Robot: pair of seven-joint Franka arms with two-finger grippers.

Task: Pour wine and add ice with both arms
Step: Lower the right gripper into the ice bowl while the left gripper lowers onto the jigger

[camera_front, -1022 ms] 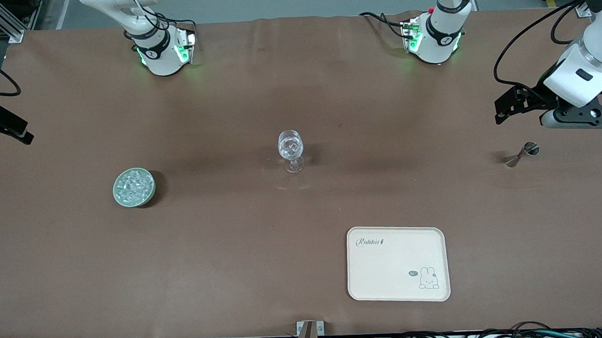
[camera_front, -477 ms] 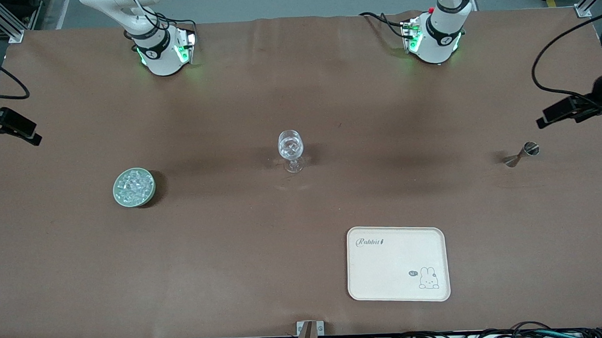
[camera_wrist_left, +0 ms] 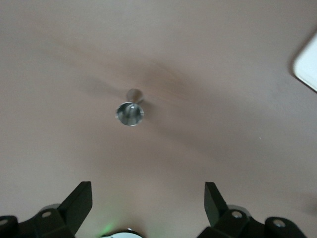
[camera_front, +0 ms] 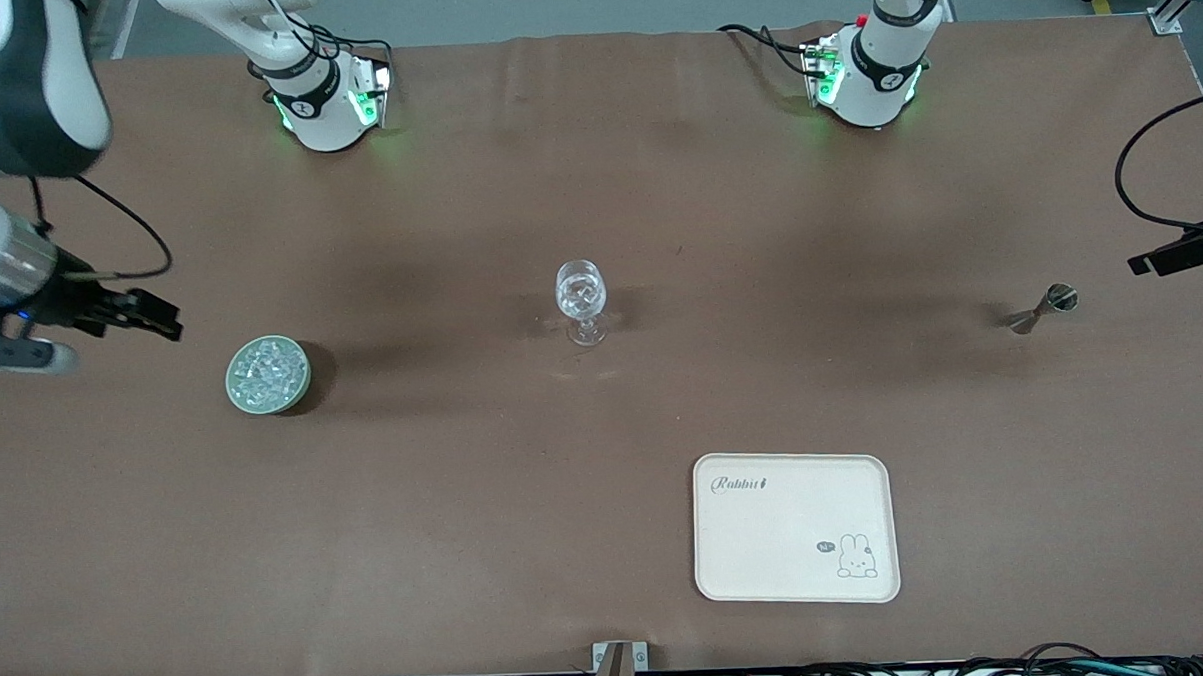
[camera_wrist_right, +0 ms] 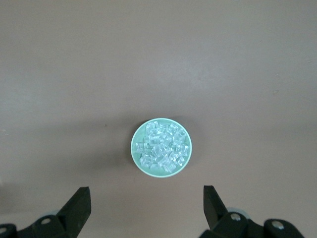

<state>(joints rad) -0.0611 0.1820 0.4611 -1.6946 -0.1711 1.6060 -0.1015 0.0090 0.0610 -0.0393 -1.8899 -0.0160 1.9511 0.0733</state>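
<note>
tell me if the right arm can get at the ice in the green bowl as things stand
Probably yes. The right claw is open, up in the air near the green bowl; nothing covers the ice, and nothing stands between them.

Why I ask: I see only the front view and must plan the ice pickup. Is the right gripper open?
Observer: Yes. The right gripper is open and empty, and its wrist camera looks down on the green bowl.
Operator: Few cubes or many?
Observer: Many. The ice fills the bowl, clear cubes piled together.
Operator: And the left gripper?
Observer: The left gripper is open and empty as well. Its wrist camera shows the metal jigger standing upright on the table.
</note>
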